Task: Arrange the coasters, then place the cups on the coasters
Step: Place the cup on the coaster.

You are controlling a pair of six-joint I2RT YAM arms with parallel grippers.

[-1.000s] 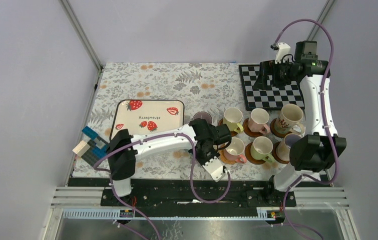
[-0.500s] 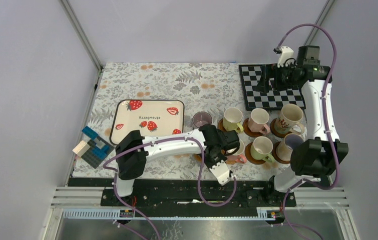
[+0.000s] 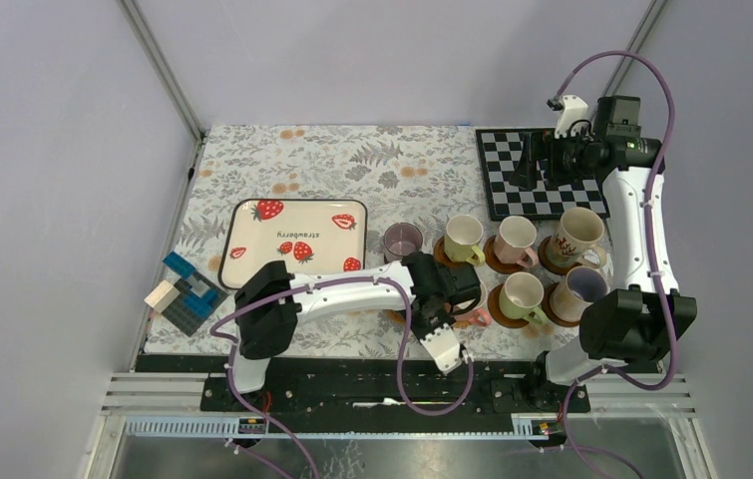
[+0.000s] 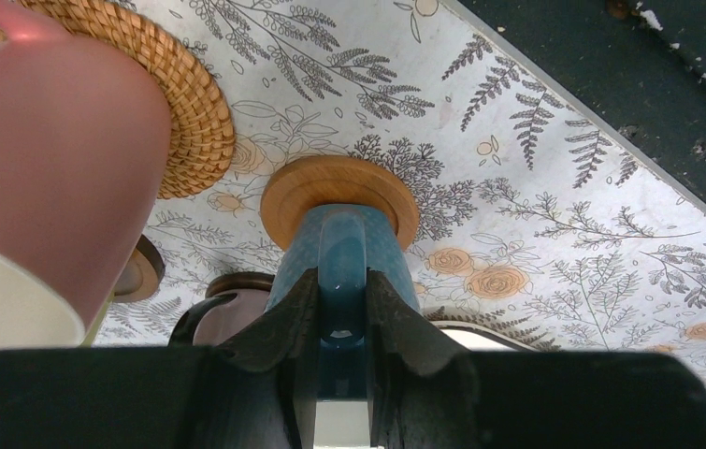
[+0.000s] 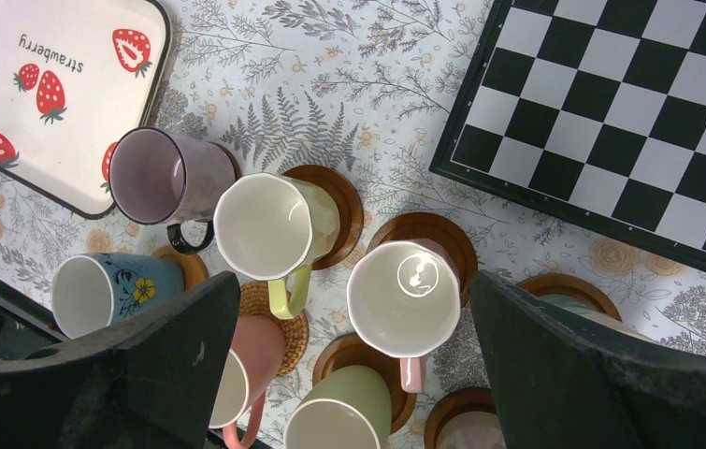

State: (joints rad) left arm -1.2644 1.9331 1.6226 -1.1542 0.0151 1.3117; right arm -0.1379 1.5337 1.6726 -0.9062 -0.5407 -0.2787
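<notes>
My left gripper is shut on the handle of a blue cup, whose base meets a light wooden coaster. Beside it lie a woven coaster and a pink cup. From above, the left gripper hides the blue cup. The right wrist view shows the blue cup with a yellow flower. A purple cup, a cream cup, a pink-handled cup, a tall patterned cup and a green cup stand on dark coasters. My right gripper hangs open, high over the checkerboard mat.
A strawberry-print tray lies left of the cups. Blue and tan blocks sit at the table's left edge. The dark rail runs just beyond the near edge, close to the blue cup's coaster.
My left gripper has carried the blue cup a little to the right and toward the near edge, uncovering the purple cup. The right arm has drifted slightly to the right.
</notes>
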